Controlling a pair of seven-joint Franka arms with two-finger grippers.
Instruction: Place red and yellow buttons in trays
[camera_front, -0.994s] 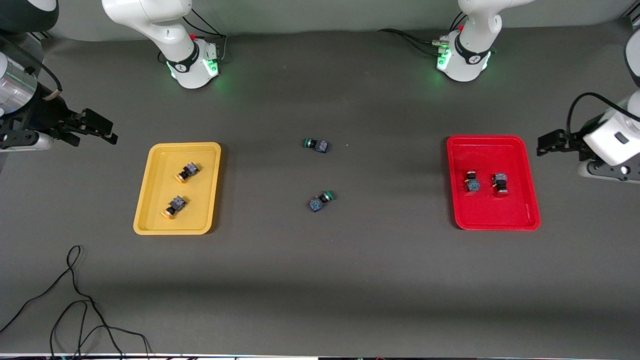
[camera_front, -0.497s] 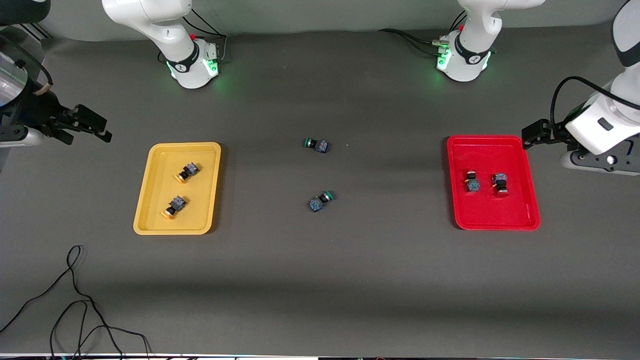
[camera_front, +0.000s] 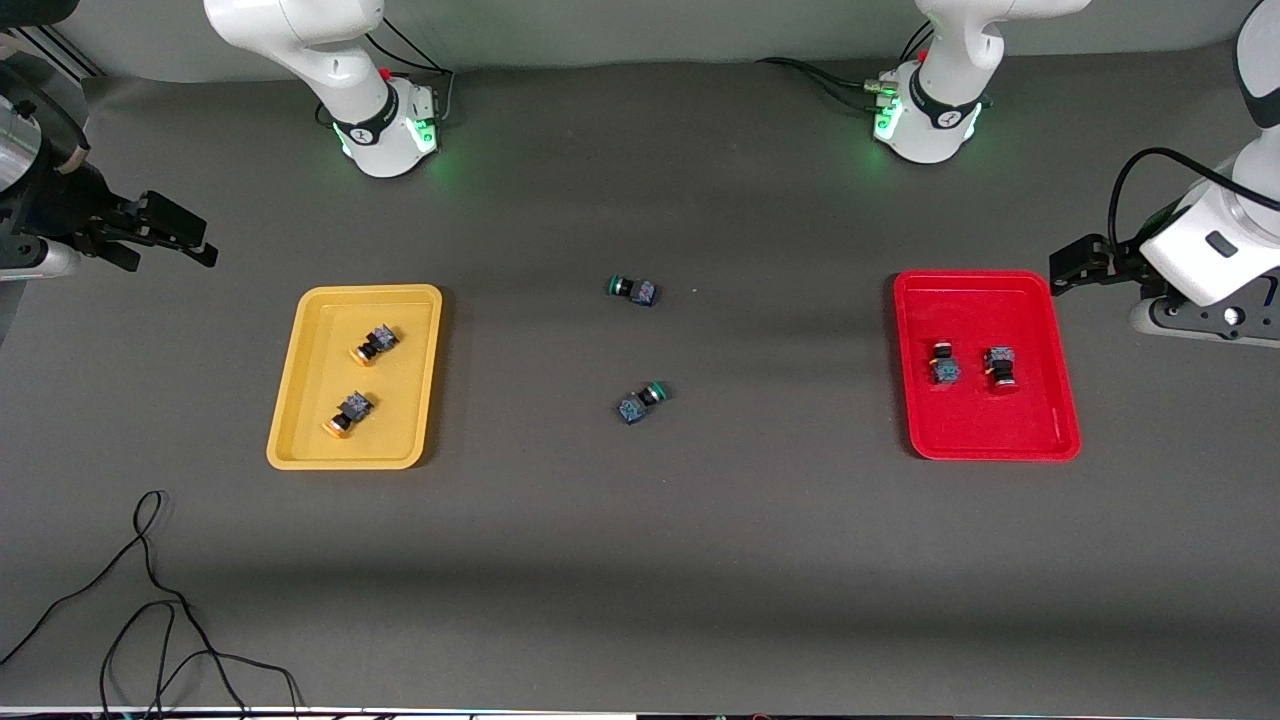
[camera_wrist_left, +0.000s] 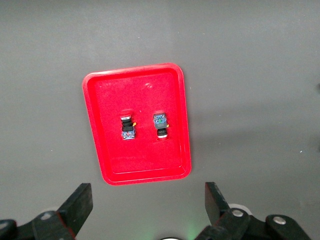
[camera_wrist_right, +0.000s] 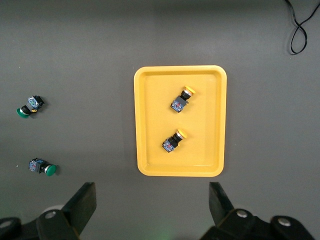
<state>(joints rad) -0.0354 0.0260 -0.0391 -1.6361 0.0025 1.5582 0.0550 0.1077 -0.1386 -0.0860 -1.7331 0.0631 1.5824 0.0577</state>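
The yellow tray (camera_front: 310, 400) holds two yellow-capped buttons (camera_front: 374, 345) (camera_front: 347, 413). The red tray (camera_front: 985, 430) holds two red-capped buttons (camera_front: 944, 364) (camera_front: 1001, 367). My right gripper (camera_front: 175, 240) is open and empty, up over bare table beside the yellow tray at the right arm's end. My left gripper (camera_front: 1075, 265) is open and empty, up over the table by the red tray's corner at the left arm's end. The right wrist view shows its open gripper (camera_wrist_right: 152, 192), the yellow tray (camera_wrist_right: 150, 125) and its buttons (camera_wrist_right: 181, 99) (camera_wrist_right: 173, 140). The left wrist view shows its open gripper (camera_wrist_left: 147, 195), the red tray (camera_wrist_left: 105, 140) and its buttons (camera_wrist_left: 128, 126) (camera_wrist_left: 160, 125).
Two green-capped switches (camera_front: 632, 290) (camera_front: 641, 402) lie on the grey table between the trays; they also show in the right wrist view (camera_wrist_right: 30, 106) (camera_wrist_right: 42, 167). A black cable (camera_front: 150, 600) loops near the table's front edge at the right arm's end.
Both grippers have risen a little and stay open. The buttons and trays have not moved.
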